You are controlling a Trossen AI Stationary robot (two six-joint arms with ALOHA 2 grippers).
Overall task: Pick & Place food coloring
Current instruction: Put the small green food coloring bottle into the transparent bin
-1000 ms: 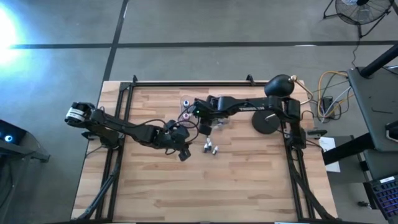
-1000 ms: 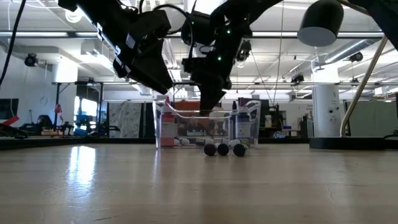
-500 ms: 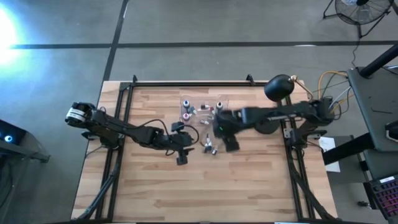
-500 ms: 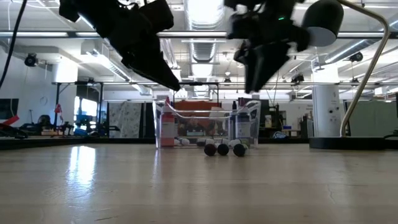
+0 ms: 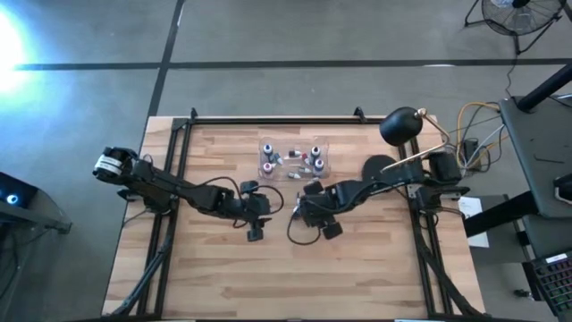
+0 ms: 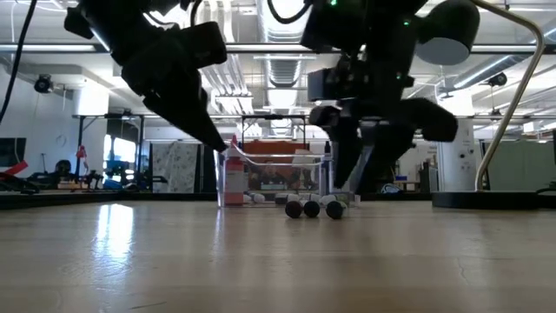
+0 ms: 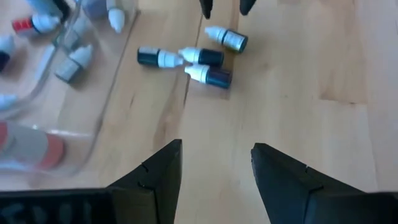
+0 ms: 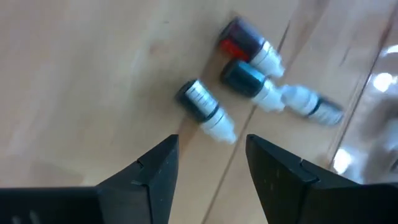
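Note:
Several tiny food coloring bottles (image 7: 198,57) lie on their sides in a loose cluster on the wooden table, dark bodies with whitish tips, one of them red (image 8: 244,40). More bottles (image 5: 292,161) sit inside a clear plastic box (image 7: 93,134) just beyond them. My right gripper (image 8: 211,140) hovers open, low over the cluster (image 8: 249,81), and covers it in the high view (image 5: 307,212). My left gripper (image 7: 214,146) is open on the left of the cluster (image 5: 254,229), pointing toward it from a short way off.
A black desk lamp (image 5: 400,126) with a round base (image 5: 379,170) stands at the table's right far side. The clear box (image 6: 287,178) stands right behind the loose bottles (image 6: 311,209). Bare wood lies toward the near edge.
My right arm has swung off the clear box toward the near edge and come down low over the loose bottles, uncovering the box in the high view. My left gripper has drifted slightly left and nearer and has sunk. The loose bottles have stayed in place.

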